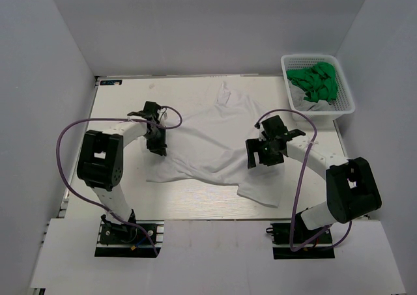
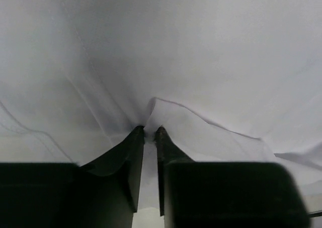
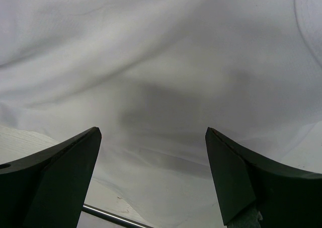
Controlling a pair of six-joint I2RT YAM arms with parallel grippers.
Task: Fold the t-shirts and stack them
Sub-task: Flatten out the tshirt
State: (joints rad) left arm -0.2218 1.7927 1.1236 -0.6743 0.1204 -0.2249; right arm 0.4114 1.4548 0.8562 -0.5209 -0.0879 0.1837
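A white t-shirt (image 1: pixel 215 139) lies crumpled and partly spread across the middle of the table. My left gripper (image 1: pixel 156 145) is at the shirt's left edge, shut on a pinch of the white cloth (image 2: pixel 151 107), which puckers up between the fingertips (image 2: pixel 137 133). My right gripper (image 1: pixel 266 153) hovers over the shirt's right part, jaws wide open and empty; the white fabric (image 3: pixel 161 87) fills its view between the two fingers (image 3: pixel 75 152). A green t-shirt (image 1: pixel 315 81) lies bunched in the basket.
A white mesh basket (image 1: pixel 345 99) stands at the table's far right corner. The table's near edge (image 1: pixel 195 210) shows below the shirt. Grey walls enclose the table on three sides. Purple cables loop from both arms.
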